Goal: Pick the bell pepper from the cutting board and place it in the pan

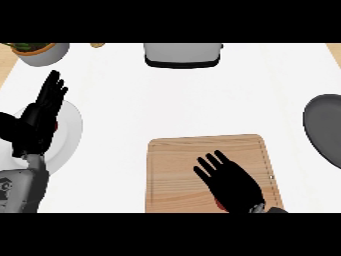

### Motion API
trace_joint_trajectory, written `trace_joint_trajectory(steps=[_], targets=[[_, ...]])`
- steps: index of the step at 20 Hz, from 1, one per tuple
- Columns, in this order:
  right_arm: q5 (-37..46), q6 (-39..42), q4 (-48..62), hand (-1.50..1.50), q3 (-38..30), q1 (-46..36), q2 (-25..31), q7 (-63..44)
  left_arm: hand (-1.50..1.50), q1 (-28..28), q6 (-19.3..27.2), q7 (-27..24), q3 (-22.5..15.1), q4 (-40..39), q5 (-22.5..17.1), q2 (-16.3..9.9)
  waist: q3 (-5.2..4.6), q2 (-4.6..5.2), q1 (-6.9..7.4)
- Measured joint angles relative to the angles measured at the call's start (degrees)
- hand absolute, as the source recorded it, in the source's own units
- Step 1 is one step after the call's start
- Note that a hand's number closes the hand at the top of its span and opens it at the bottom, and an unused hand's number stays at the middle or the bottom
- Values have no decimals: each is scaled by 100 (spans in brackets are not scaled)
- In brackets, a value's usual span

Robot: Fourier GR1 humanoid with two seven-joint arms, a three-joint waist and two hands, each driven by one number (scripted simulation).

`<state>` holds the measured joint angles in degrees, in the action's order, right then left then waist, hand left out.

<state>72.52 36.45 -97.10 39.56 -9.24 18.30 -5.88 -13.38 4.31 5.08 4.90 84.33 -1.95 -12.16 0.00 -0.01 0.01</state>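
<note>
Wooden cutting board carries the right hand, fingers spread flat, covering a red object.

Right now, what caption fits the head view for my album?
Right hand open over the cutting board, left hand resting above a white plate, pan waiting.
</note>
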Motion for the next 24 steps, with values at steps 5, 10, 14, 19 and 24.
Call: trace_joint_trajectory(steps=[5,10,14,19,24], targets=[[143,-56,439,150,31,-38,-159,278,0,-42,-15,-81,23,-81,58,58,0,2,2],[296,-324,622,150,82,-126,-64,828,0,13,-18,-103,28,-33,115,103,0,-9,10],[515,-571,717,150,62,-54,-127,1015,0,-122,2,-64,55,-149,177,135,-4,-19,4],[165,-602,908,150,-942,324,-1000,-73,0,17,13,-130,82,-86,163,155,3,-15,-87],[-484,-1214,836,150,-1906,595,-1581,-1626,0,80,-23,-181,129,-87,136,117,6,2,-122]])
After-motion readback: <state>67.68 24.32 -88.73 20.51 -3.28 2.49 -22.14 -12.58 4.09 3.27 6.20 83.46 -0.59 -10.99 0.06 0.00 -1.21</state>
